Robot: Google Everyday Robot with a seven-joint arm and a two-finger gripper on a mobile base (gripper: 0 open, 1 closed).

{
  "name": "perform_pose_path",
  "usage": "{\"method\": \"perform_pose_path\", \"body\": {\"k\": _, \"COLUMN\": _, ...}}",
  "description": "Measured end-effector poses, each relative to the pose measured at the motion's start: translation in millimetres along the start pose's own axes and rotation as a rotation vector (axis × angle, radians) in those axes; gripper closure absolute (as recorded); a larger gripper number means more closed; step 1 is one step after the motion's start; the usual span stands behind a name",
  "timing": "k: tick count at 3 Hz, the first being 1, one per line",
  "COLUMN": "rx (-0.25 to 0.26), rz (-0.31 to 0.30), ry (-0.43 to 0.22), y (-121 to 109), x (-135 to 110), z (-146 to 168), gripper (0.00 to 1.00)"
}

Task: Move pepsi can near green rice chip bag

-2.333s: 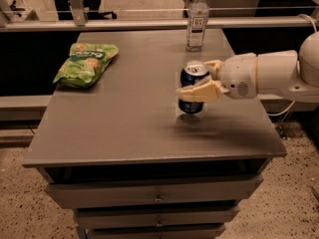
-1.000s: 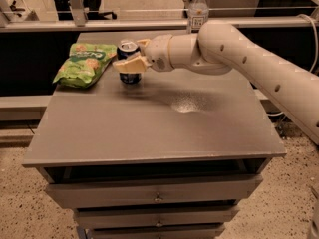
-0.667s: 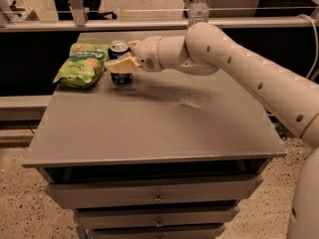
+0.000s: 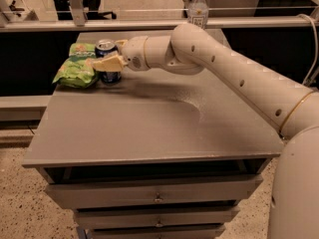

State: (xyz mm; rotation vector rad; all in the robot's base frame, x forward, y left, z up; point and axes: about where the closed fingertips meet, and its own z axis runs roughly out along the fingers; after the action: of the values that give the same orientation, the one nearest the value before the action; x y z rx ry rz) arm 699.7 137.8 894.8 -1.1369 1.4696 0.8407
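The pepsi can (image 4: 105, 48), dark blue with a silver top, stands upright at the far left of the grey table (image 4: 149, 128). It is right beside the green rice chip bag (image 4: 75, 69), which lies flat at the table's left edge, and it touches or nearly touches the bag's right side. My gripper (image 4: 104, 62) reaches in from the right and is opening around the can, with one tan finger (image 4: 110, 62) across its front. The can's base is at table level.
A clear plastic bottle (image 4: 198, 8) with a white cap stands at the table's far edge, behind my arm (image 4: 234, 68). My arm crosses the right half of the table. Drawers (image 4: 154, 195) lie under the tabletop. A rail runs behind the table.
My gripper has carried the can from the right middle of the table leftward to the bag. In the last stretch it moved a little further left and down beside the bag.
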Motion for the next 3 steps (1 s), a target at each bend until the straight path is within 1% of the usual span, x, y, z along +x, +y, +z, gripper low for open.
{"method": "perform_pose_path", "body": {"k": 1, "rx": -0.017, "rz": 0.008, "ry": -0.021, "y": 3, "x": -4, "z": 8, "gripper": 0.08}}
{"method": "perform_pose_path", "body": {"k": 2, "rx": -0.020, "rz": -0.002, "ry": -0.038, "y": 7, "x": -10, "z": -9, "gripper": 0.00}}
{"method": "perform_pose_path", "body": {"k": 3, "rx": 0.002, "rz": -0.017, "ry": -0.041, "y": 12, "x": -16, "z": -58, "gripper": 0.00}}
